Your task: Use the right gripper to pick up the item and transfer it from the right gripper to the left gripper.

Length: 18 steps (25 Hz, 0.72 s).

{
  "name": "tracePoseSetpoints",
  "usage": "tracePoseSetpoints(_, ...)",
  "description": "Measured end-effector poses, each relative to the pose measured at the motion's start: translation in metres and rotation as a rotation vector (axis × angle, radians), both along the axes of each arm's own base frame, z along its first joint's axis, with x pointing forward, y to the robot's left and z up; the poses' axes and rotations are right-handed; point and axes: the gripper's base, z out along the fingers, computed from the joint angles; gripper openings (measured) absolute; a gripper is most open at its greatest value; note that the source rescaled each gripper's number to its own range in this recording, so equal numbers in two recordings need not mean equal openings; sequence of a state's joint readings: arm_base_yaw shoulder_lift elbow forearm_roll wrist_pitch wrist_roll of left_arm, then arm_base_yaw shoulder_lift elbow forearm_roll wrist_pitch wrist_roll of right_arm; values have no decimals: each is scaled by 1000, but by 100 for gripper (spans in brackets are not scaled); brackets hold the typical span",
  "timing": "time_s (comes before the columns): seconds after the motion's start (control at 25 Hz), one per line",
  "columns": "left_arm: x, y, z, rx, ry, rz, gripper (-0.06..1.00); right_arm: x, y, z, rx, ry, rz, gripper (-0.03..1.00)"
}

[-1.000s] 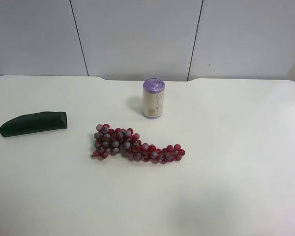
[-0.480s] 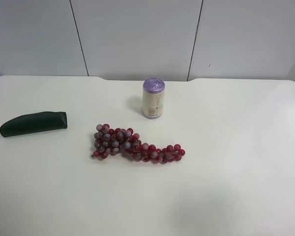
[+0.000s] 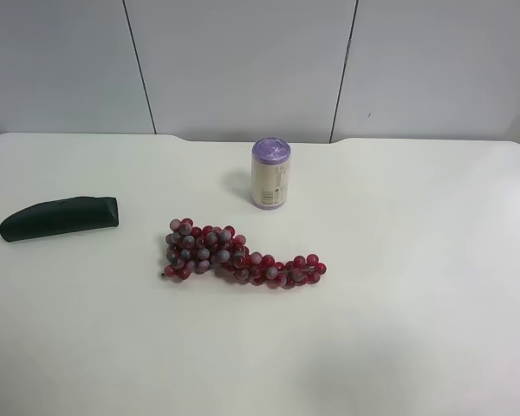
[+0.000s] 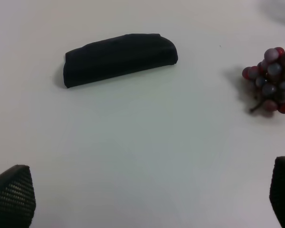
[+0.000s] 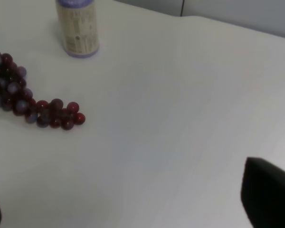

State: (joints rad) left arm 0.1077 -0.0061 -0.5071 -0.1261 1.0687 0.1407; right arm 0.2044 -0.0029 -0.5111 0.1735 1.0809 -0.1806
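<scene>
The can (image 3: 270, 173) carries print too small to read; the item (image 3: 59, 217) lies well apart from it on the white table (image 3: 416, 286) (grey wall panels behind) — both grippers (image 4: 147, 199) (image 5: 133, 209) spread wide, empty.

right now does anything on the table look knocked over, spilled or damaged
Nothing stands out. The can stands upright, the grape bunch lies whole, and the green pouch rests flat and intact, all apart from each other.
</scene>
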Motion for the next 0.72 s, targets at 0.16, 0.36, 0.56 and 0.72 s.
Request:
tracePoseSetpoints(0.16,0,0,0,1,-3,1,100,0,0,0,0,0,0,100)
tracePoseSetpoints(0.36,0,0,0,0,-3,1,100,0,0,0,0,0,0,100)
tracePoseSetpoints(0.56,0,0,0,-1,-3,2,100,0,0,0,0,0,0,100)
tracePoseSetpoints(0.72,0,0,0,-1,-4,2,100,0,0,0,0,0,0,100)
